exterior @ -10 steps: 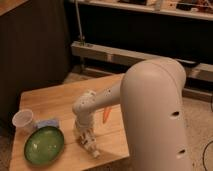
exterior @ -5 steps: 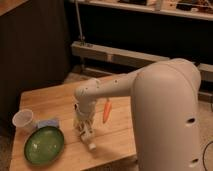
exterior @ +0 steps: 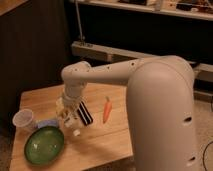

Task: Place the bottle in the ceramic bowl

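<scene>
Starting at the left edge of the wooden table (exterior: 112,142), you've got a translucent white cup (exterior: 22,119). Just right of it, toward the front, is the ceramic bowl (exterior: 45,145), with nothing in it that I can see. A small blue thing (exterior: 48,122) sits at the bowl's back rim.

Next over, the gripper (exterior: 65,109) hangs well above the table, just past the bowl's upper right rim. The bottle (exterior: 71,123) looks like the pale shape right at it. Honestly I can't tell if the gripper has a hold on it or how wide it's set.

Just right of that is a black striped bar (exterior: 85,113), then a carrot (exterior: 106,110), then the big white arm (exterior: 160,105).

My worry is that the bottle isn't over the bowl yet. Let go here and it lands on the table and rolls. Swing left too low and you'd clip the rim, shove the bowl or bump the cup.
</scene>
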Robot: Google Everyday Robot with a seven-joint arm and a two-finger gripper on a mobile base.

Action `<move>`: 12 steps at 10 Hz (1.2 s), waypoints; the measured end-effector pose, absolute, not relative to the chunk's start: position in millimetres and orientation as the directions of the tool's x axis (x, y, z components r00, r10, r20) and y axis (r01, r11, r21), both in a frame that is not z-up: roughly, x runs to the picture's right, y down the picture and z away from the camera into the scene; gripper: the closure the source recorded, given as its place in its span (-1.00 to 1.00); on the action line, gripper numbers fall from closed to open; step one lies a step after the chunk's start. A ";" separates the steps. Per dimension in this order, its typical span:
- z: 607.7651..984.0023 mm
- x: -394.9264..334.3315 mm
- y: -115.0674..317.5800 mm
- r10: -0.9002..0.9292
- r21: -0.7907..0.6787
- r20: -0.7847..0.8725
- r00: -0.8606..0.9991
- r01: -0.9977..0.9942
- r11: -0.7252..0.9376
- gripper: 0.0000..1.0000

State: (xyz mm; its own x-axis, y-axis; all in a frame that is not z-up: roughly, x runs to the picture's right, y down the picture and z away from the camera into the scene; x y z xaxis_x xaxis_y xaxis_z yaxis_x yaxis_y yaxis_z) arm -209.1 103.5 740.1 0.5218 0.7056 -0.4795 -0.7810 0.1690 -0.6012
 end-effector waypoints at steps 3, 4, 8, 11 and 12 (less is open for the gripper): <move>716.1 -270.2 111.3 0.676 -0.758 -0.367 0.639 -0.627 0.181 1.00; 713.8 -277.0 113.9 0.668 -0.795 -0.339 0.663 -0.581 0.173 1.00; 688.7 -297.9 130.1 0.608 -0.859 -0.261 0.750 -0.467 0.208 1.00; 667.3 -311.5 144.7 0.545 -0.841 -0.260 0.797 -0.464 0.278 1.00; 665.4 -315.1 152.4 0.525 -0.817 -0.282 0.803 -0.488 0.307 1.00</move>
